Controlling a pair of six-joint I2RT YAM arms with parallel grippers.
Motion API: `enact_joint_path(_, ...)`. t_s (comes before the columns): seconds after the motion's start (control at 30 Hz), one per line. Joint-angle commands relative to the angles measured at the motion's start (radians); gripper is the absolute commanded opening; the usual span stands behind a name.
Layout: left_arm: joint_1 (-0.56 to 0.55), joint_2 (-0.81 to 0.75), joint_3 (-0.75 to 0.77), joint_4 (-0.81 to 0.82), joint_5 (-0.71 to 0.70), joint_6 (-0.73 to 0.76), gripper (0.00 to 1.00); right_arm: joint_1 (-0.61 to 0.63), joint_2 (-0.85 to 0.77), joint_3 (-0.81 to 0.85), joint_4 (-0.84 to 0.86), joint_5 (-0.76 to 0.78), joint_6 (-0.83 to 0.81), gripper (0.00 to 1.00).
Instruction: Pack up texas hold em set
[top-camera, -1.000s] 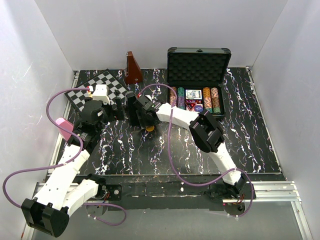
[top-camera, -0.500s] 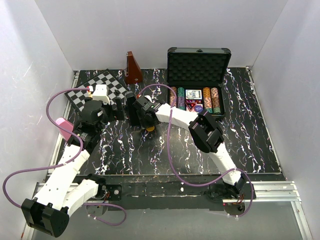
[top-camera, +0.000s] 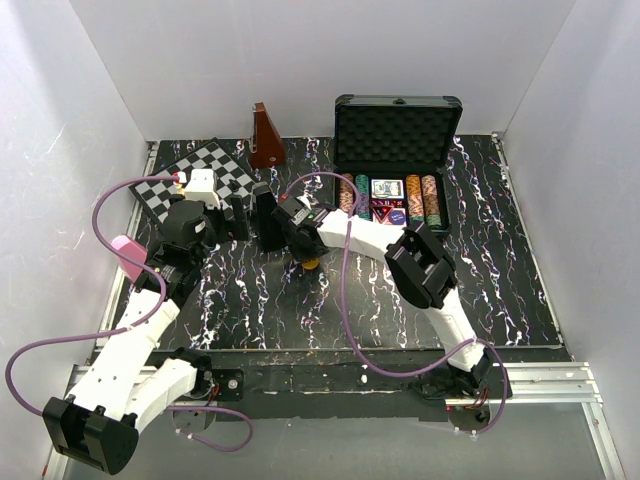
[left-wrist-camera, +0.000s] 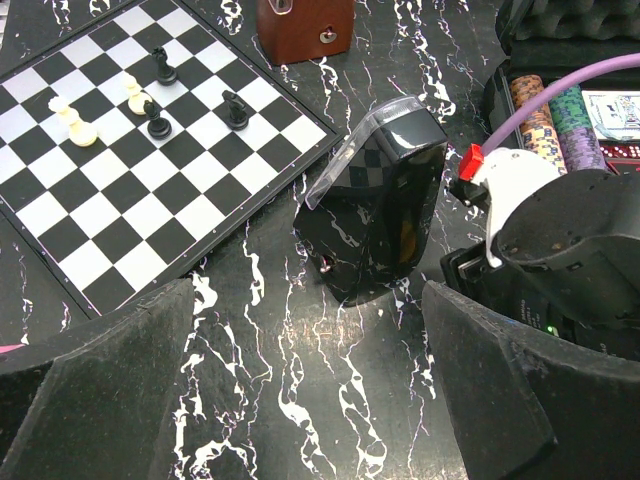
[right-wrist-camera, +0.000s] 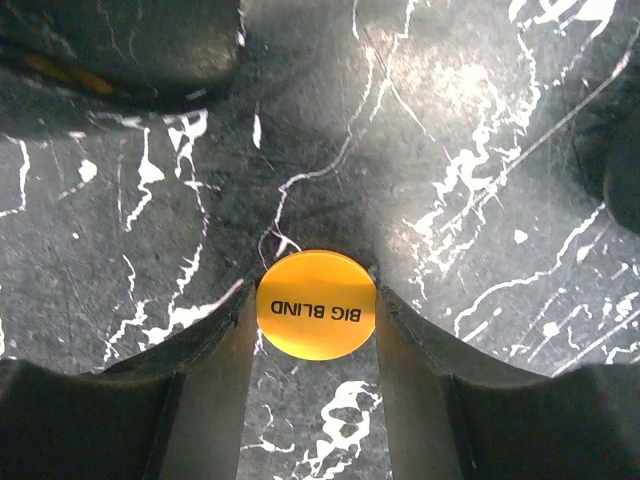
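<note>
At far left, the chessboard with a few pieces stands apart from the job, and the left gripper hovers just beside its near corner, fingers spread wide and holding nothing. Behind them, the brown pyramid-shaped object sits by the back wall. At centre, the right gripper is down on the black marbled table, its two fingers flanking the yellow button marked "BIG BLIND" and appearing to touch its rim on both sides. The button lies flat on the table, well short of the black case, which stands at right with its foam-lined lid up. Rows of striped poker chips and card decks are already seated inside. The disc looks small, light and stiff, probably smooth plastic. Its thin edge offers little purchase, so opposite points of the rim, taken low against the table, seem the only hold. A pinch that rides high could let it flip or squirt free.
</note>
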Motion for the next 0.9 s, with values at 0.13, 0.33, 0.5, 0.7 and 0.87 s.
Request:
enact_joint_path(0.13,-0.002,-0.015,0.000,0.003,-0.015,0.006,0.98,-0.033,-0.139,-0.036,-0.052,0.020,-0.014,0.47)
enact_joint_path(0.33,-0.003,-0.012,0.000,0.005,-0.015,0.006,0.98,-0.078,-0.202,-0.078,-0.046,0.031,-0.033,0.47)
enact_joint_path(0.5,-0.002,-0.008,0.000,0.003,-0.012,0.006,0.98,-0.166,-0.246,-0.084,-0.038,0.055,-0.080,0.47)
enact_joint_path(0.7,-0.002,-0.006,0.000,0.003,-0.014,0.008,0.98,-0.306,-0.283,-0.083,-0.011,0.049,-0.134,0.47)
enact_joint_path(0.87,-0.002,-0.002,0.000,0.003,-0.014,0.008,0.98,-0.423,-0.271,-0.075,0.028,0.038,-0.183,0.46)
